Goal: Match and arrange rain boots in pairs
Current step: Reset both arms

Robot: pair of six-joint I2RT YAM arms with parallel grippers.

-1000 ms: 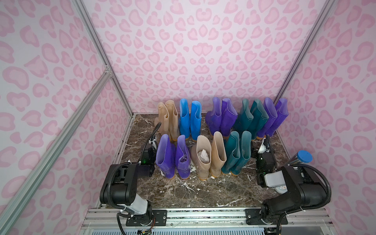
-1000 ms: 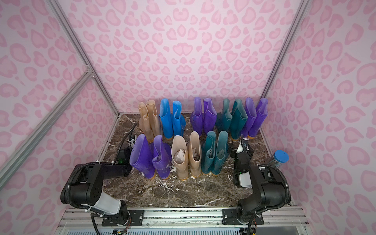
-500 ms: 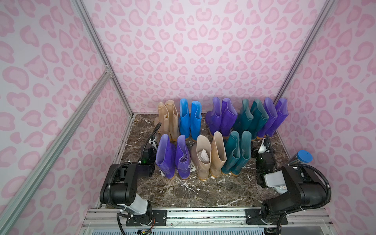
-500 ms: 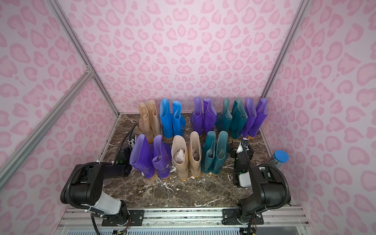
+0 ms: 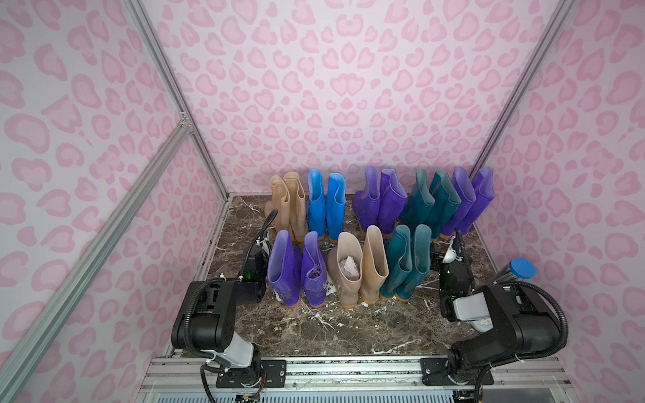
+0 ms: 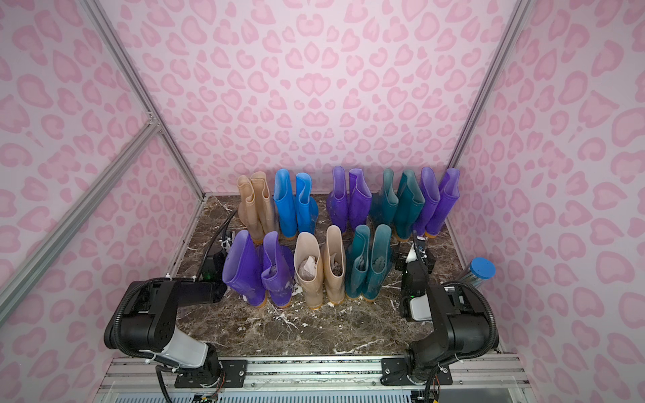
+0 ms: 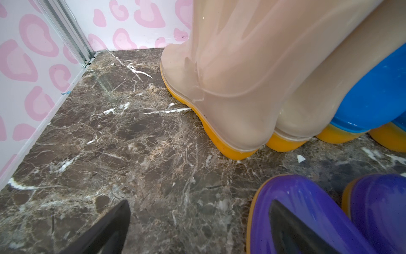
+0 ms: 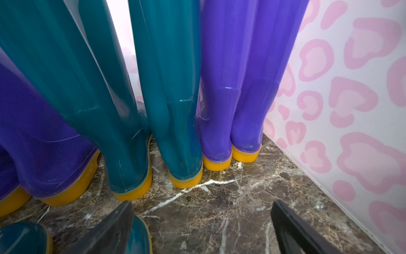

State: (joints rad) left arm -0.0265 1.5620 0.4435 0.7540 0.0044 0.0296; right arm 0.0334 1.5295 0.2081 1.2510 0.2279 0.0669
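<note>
The rain boots stand upright in two rows on the marble floor (image 5: pixel 349 324). The back row runs beige pair (image 5: pixel 288 206), blue pair (image 5: pixel 326 206), purple pair (image 5: pixel 380 202), teal pair (image 5: pixel 431 206), purple pair (image 5: pixel 469 202). In front stand a purple pair (image 5: pixel 296 268), a beige pair (image 5: pixel 359 268) and a teal pair (image 5: pixel 406 265). My left gripper (image 5: pixel 261 244) (image 7: pixel 198 204) is open and empty, low beside the front purple pair. My right gripper (image 5: pixel 453 246) (image 8: pixel 202 203) is open and empty, just right of the front teal pair.
A blue-capped cylinder (image 5: pixel 520 268) leans by the right wall. A small white clock (image 5: pixel 483 324) lies under my right arm. Pink patterned walls close in the back and both sides. Crumpled paper fills some front boots.
</note>
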